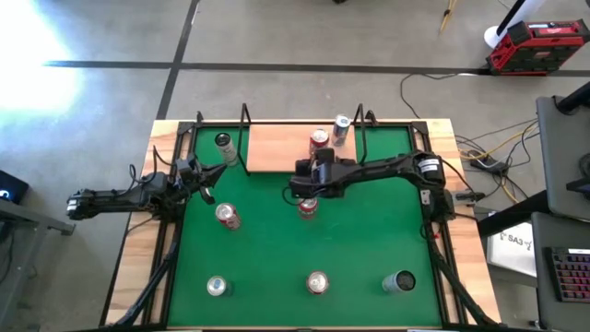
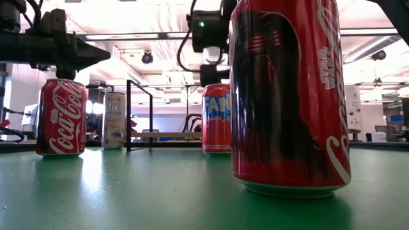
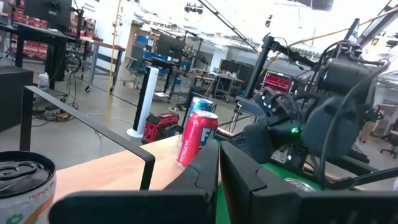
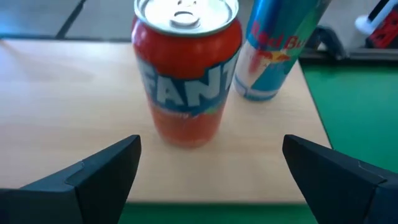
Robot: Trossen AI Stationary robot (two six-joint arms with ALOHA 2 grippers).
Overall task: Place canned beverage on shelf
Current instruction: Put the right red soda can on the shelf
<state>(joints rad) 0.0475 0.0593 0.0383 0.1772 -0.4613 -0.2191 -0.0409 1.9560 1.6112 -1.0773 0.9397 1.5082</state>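
The Fanta can (image 4: 186,68) stands upright on the shelf (image 1: 277,148), the pale wood board at the twelve o'clock edge of the green mat (image 1: 369,249) in the high view, toward the board's three o'clock end. Just beside it, farther toward that end, a blue-and-silver Red Bull can (image 4: 273,46) stands on the same board.

The right gripper (image 4: 211,171) hovers just off the shelf's six o'clock edge, facing the Fanta can, its jaws spread wide and empty, apart from the can. Directly beneath that gripper in the high view, another red can (image 1: 308,207) stands on the mat.

The left gripper (image 1: 207,175) rests at the mat's nine o'clock side with its jaws together and nothing between them. A white can (image 1: 222,141) stands near it at the mat's far corner, and a Coca-Cola can (image 1: 226,215) at its six o'clock. Three more cans line the mat's six o'clock edge: one silver-topped (image 1: 216,287), one red (image 1: 317,282), one dark (image 1: 399,281). The wooden tabletop (image 1: 138,240) borders the mat.
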